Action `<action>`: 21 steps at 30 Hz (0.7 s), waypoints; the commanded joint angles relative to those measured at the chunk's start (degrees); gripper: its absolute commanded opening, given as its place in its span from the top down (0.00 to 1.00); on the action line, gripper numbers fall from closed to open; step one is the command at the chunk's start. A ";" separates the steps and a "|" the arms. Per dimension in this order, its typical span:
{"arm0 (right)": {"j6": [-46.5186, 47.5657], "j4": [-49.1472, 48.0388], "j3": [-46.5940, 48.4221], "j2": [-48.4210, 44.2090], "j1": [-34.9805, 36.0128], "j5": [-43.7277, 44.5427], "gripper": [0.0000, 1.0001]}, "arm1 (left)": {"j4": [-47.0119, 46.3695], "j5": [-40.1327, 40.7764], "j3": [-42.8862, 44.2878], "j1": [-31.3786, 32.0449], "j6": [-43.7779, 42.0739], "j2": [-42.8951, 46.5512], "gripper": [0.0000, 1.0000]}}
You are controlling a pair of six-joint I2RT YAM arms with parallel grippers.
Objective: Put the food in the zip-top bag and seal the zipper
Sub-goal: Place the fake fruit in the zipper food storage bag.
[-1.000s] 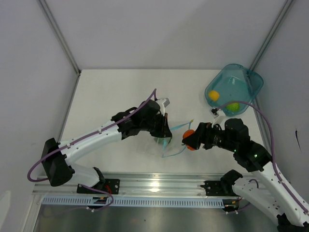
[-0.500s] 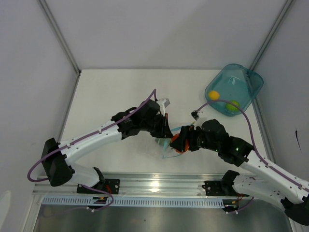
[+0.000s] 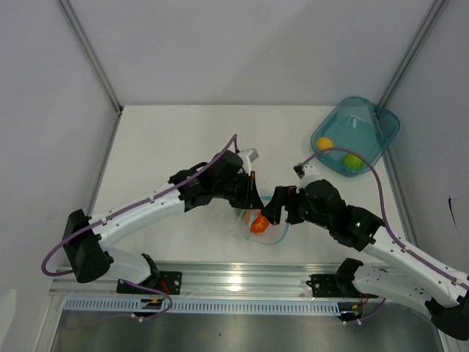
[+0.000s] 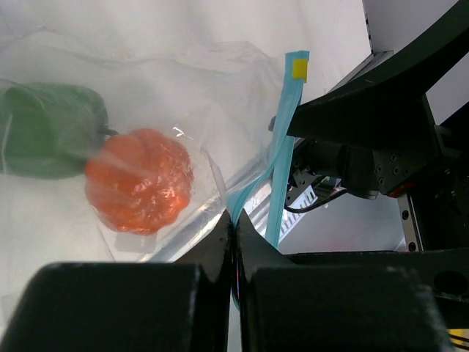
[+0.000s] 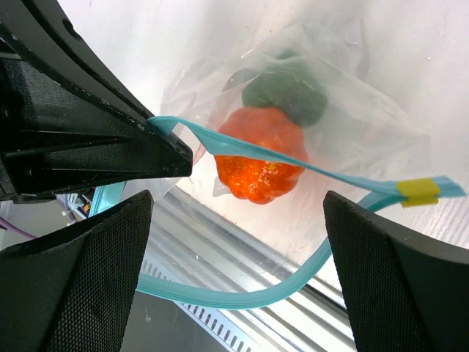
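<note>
Evidently, the left hand (image 4: 234, 233) was clamped shut on the thin blue-teal zipper strip (image 4: 282, 132) of the clear crinkly zip-top bag (image 4: 183, 66), lifting one lip so the mouth gaped toward 3 o'clock. Inside lay the dark green toy fruit (image 4: 44, 128) and, against it, the orange-red toy fruit (image 4: 139, 180). The right hand (image 5: 234, 275) stood wide open at the mouth, holding nothing. At 2 o'clock on the white counter (image 3: 168, 139), the translucent teal bowl (image 3: 385, 121) held the yellow toy fruit (image 3: 323, 143) and the light green toy fruit (image 3: 353, 161), not yet bagged.
</note>
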State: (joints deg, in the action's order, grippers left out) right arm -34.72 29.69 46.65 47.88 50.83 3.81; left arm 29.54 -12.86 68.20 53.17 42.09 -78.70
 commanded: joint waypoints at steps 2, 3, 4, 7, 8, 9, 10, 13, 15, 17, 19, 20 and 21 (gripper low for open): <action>1.06 0.10 3.35 -0.85 0.24 2.95 0.01 | -2.03 -1.64 -0.09 -0.43 0.89 2.23 0.99; 1.23 0.45 3.97 -1.03 0.24 3.21 0.01 | -2.03 -1.55 -0.18 -0.43 0.89 2.14 0.99; 1.41 0.71 4.32 -1.29 0.24 3.65 0.01 | -2.03 -1.55 -0.18 -0.43 0.81 2.14 1.00; 2.55 2.30 6.34 -2.17 0.15 6.11 0.01 | -2.20 -1.73 -0.53 -0.43 0.89 2.14 0.99; 2.90 2.82 7.04 -2.26 -0.11 8.12 0.01 | -2.29 -1.73 -0.62 -0.43 0.89 2.14 0.99; 3.86 3.96 8.53 -2.26 -0.38 9.01 0.01 | -2.29 -1.73 -0.70 -0.43 0.89 2.14 0.99; 4.22 4.67 9.32 -2.09 -0.81 9.98 0.01 | -2.38 -1.73 -0.70 -0.43 0.81 2.23 0.99; 5.88 6.87 12.74 -0.95 -4.06 12.70 0.01 | -2.56 -1.81 -1.06 -0.43 0.81 2.32 0.99; 6.59 7.49 14.25 -0.42 -7.65 13.49 0.01 | -2.73 -1.81 -1.32 -0.43 0.81 2.41 0.99; 7.64 6.70 16.09 -0.07 -10.12 14.37 0.01 | -3.00 -1.81 -1.67 -0.43 0.81 2.41 0.99; 8.79 5.91 16.97 0.89 -13.29 16.13 0.01 | -3.17 -1.73 -2.11 -0.43 0.72 2.49 0.99; 10.18 5.21 18.02 1.42 -14.52 16.75 0.02 | -3.17 -1.55 -2.28 -0.43 0.63 2.58 0.99; 11.07 4.85 18.56 2.21 -15.57 17.36 0.02 | -3.17 -1.38 -2.46 -0.43 0.54 2.76 1.00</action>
State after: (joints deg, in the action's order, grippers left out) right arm -27.66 35.90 61.91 48.51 37.67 16.80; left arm 27.94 -13.74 66.37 53.17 42.06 -78.52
